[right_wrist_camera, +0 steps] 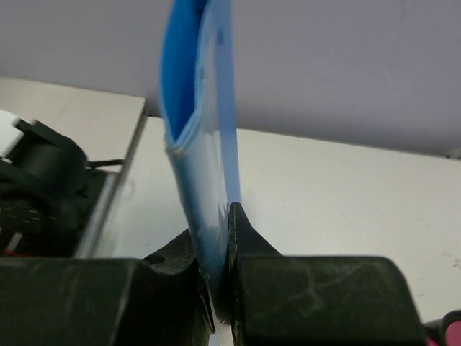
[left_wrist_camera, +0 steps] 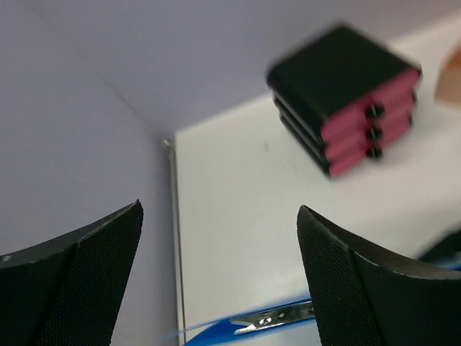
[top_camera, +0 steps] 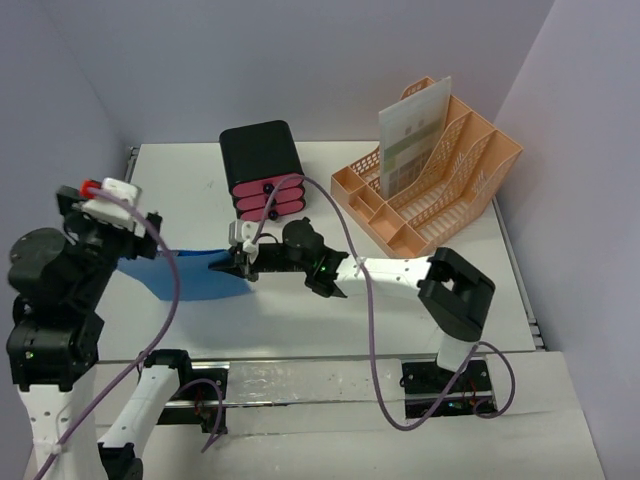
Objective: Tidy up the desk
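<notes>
The desk point(top_camera: 450, 300) is a large white tabletop. My right gripper point(top_camera: 226, 264) is shut on the edge of a blue plastic folder point(top_camera: 195, 272) and holds it above the desk's left middle. In the right wrist view the folder point(right_wrist_camera: 205, 144) stands on edge, pinched between my two fingers. My left gripper point(left_wrist_camera: 220, 281) is open and empty, raised at the left side of the desk point(left_wrist_camera: 245, 216). The folder's edge with its metal clip point(left_wrist_camera: 277, 317) shows just below the left fingers. The left arm point(top_camera: 95, 225) hides part of the folder in the top view.
A black drawer box with pink drawers point(top_camera: 263, 170) stands at the back middle; it also shows in the left wrist view point(left_wrist_camera: 346, 97). A peach-orange mesh file rack point(top_camera: 430, 185) holding a sheet stands at the back right. Purple cables hang off both arms.
</notes>
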`<state>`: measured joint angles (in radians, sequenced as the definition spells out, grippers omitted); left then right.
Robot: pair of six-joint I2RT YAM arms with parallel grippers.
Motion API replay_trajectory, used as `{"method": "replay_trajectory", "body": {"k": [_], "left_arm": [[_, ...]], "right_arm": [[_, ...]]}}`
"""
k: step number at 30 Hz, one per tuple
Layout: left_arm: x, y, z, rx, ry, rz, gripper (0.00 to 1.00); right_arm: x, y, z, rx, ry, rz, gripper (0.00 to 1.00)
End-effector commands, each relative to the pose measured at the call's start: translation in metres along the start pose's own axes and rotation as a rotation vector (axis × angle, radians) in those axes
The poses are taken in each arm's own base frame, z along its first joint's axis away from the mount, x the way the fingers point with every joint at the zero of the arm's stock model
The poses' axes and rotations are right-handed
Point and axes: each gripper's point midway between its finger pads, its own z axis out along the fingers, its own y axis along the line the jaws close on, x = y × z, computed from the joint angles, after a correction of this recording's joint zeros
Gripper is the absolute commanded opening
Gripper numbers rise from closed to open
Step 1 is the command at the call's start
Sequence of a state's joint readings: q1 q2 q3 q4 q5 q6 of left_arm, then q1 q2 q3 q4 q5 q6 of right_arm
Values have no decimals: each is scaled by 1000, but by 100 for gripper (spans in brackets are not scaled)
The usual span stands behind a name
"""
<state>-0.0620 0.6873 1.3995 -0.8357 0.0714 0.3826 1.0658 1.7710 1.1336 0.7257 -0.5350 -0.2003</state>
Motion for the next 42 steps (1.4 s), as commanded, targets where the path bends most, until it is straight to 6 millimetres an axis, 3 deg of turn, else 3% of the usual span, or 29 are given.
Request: {"method": "replay_trajectory", "body": {"k": [1, 3, 4, 5, 6, 13, 16, 21, 24, 26, 31, 35, 40, 42], "left_arm": [[-58, 58, -15, -283, -178, -164, 98], [-63, 78, -21, -394, -200, -186, 99], [-63, 79, -21, -399, -200, -186, 99], [-62, 85, -22, -435, -198, -177, 99], [-59, 85, -21, -441, -191, -177, 99], [-30, 84, -6, -476, -125, -142, 99], [-23, 89, -4, -516, -109, -138, 99], [-25, 92, -3, -530, -117, -156, 99], [-22, 90, 2, -526, -112, -165, 99], [-14, 88, 10, -526, -98, -174, 99], [6, 86, 25, -556, -64, -219, 99], [31, 86, 38, -606, -14, -241, 99], [51, 92, 46, -677, 39, -240, 99], [56, 92, 49, -689, 56, -240, 99]], "right_arm": [[-54, -5, -20, 106, -78, 106, 0], [-71, -8, -32, 147, -92, 109, 0], [-73, -10, -34, 164, -94, 109, 0], [-93, -12, -44, 187, -120, 99, 0], [-91, -14, -45, 199, -112, 103, 0], [-158, -25, -88, 307, -188, 70, 0], [-181, -46, -118, 455, -185, 54, 0], [-224, -92, -195, 827, -268, 78, 0], [-248, -101, -232, 968, -320, 62, 0], [-264, -113, -270, 1136, -345, 48, 0], [-267, -137, -357, 1566, -354, 49, 0], [-270, -143, -415, 1787, -449, 36, 0], [-266, -143, -468, 2028, -516, -14, 0], [-260, -150, -473, 2080, -495, -31, 0]]}}
